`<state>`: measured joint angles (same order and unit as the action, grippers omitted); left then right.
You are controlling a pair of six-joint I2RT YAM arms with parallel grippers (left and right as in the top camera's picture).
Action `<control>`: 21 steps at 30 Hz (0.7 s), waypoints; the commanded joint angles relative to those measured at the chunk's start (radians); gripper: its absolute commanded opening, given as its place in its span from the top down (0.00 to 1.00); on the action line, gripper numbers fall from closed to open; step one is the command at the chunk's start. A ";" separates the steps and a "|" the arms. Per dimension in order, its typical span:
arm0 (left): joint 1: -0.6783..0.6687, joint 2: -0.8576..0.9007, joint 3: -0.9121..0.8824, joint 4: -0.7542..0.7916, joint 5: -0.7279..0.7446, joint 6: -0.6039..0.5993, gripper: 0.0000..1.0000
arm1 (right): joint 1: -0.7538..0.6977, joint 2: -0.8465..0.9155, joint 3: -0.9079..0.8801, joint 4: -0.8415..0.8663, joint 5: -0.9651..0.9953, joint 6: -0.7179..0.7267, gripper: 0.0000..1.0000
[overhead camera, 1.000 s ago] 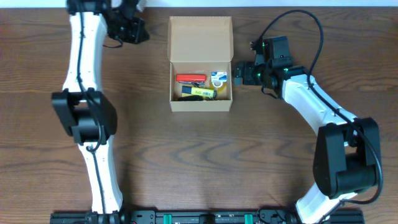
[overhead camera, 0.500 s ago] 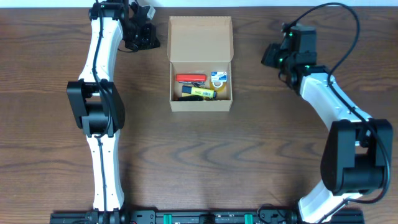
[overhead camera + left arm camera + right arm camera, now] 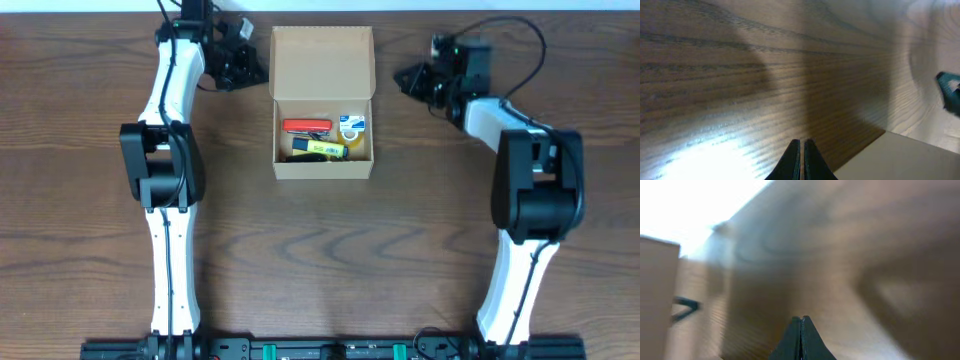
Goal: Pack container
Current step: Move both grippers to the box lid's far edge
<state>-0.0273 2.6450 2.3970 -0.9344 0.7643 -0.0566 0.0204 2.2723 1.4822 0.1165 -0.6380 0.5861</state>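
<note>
The container (image 3: 323,170) is a tan cardboard box in the top middle of the overhead view, its flap lid (image 3: 322,60) lying open toward the back. Inside lie a red item (image 3: 306,126), a yellow item (image 3: 322,149) and a small blue-and-white roll (image 3: 352,125). My left gripper (image 3: 256,66) is shut and empty beside the lid's left edge. My right gripper (image 3: 402,78) is shut and empty off the lid's right edge. In the left wrist view the shut gripper (image 3: 801,144) hangs over wood, a box corner (image 3: 900,160) at lower right. The right wrist view shows the shut gripper (image 3: 801,319) and the box (image 3: 657,280) at left, blurred.
The dark wooden table (image 3: 330,260) stretches in front of the box. The table's back edge (image 3: 420,8) lies just behind both grippers. Both white arms reach in from the near edge along the left and right sides.
My right gripper drew back from the box's right wall, swung toward the back and shut. The left gripper slid right, closer to the lid's left edge, staying shut.
</note>
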 commanded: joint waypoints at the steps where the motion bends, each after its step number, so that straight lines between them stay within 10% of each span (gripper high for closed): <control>1: -0.004 -0.008 -0.001 0.005 0.058 -0.030 0.94 | 0.022 0.060 0.115 -0.001 -0.140 0.039 0.99; 21: -0.029 -0.009 0.027 -0.020 0.232 0.038 0.94 | 0.065 0.099 0.185 0.061 -0.386 0.037 0.99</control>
<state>-0.0616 2.6446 2.3970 -0.9405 0.9565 -0.0479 0.0982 2.3611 1.6451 0.1513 -0.9298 0.6209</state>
